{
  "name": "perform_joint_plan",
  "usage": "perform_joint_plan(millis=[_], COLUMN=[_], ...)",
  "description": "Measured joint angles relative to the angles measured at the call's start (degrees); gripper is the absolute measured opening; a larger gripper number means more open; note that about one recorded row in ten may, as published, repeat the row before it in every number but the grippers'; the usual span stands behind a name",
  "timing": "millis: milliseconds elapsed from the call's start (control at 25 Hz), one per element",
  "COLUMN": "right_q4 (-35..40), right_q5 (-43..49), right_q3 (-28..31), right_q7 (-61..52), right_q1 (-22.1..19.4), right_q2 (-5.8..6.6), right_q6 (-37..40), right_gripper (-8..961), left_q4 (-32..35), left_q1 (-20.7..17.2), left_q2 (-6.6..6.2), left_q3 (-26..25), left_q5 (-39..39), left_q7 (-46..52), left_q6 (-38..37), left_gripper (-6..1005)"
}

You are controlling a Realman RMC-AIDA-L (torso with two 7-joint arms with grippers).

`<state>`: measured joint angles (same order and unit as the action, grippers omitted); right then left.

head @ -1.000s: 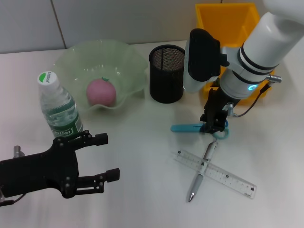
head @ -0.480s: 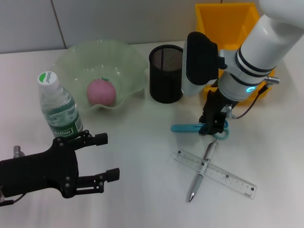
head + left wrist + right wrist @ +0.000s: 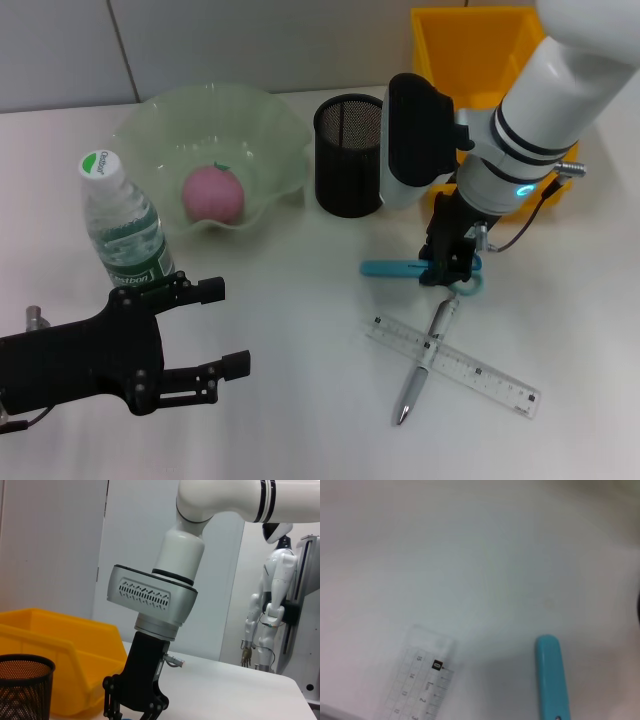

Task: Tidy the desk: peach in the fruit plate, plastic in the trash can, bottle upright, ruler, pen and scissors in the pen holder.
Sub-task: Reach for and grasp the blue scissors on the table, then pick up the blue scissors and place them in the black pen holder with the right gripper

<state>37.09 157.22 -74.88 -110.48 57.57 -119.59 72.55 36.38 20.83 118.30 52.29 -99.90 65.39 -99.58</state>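
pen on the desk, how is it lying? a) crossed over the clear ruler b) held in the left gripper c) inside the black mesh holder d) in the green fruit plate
a: in the head view the pen lies on the desk across the clear ruler, well outside the black mesh holder.

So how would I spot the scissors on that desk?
Start at the yellow bin at the back. Just in front of it, the right gripper sits over the scissors, lying flat. They are the only bright blue thing; the pen and ruler lie crossed nearer you.
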Motion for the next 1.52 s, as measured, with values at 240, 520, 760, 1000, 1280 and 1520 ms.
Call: perform_joint_plan(millis=[240,520,760,1000,1280,1520], right_q4=[-0.44,-2.10,-1.93,1.25,9.77,16.91], right_q5=[-0.07,-0.09,0.01,-0.23,-1.62,-4.47], right_q3=[-0.17,-0.17,-0.33,0.08,0.39,0.48], right_q7=[-0.11,-0.10,-0.08,-0.10,-1.13,-1.97], right_q1=[0.09,0.82,0.73,-0.47,-3.87,-7.36], right_q2=[-0.03,-0.01,-0.03,-0.03,0.03,0.27], right_q6=[0.00,-0.52,-0.57,1.32,5.26,7.88], right_gripper=[244,241,239,236,236,235], left_q4=[0.06,0.10,0.09,0.05,0.01,0.03], left_q1=[0.00,0.00,0.00,-0.13,-0.31,-0.35], left_q2=[0.00,0.00,0.00,0.00,0.00,0.00], left_q3=[0.00,0.00,0.00,0.00,0.00,0.00], left_q5=[0.07,0.07,0.12,0.56,0.68,0.77], left_q7=[0.00,0.00,0.00,0.00,0.00,0.00], left_q6=[0.00,0.00,0.00,0.00,-0.04,-0.29], left_gripper=[861,861,861,861,861,861])
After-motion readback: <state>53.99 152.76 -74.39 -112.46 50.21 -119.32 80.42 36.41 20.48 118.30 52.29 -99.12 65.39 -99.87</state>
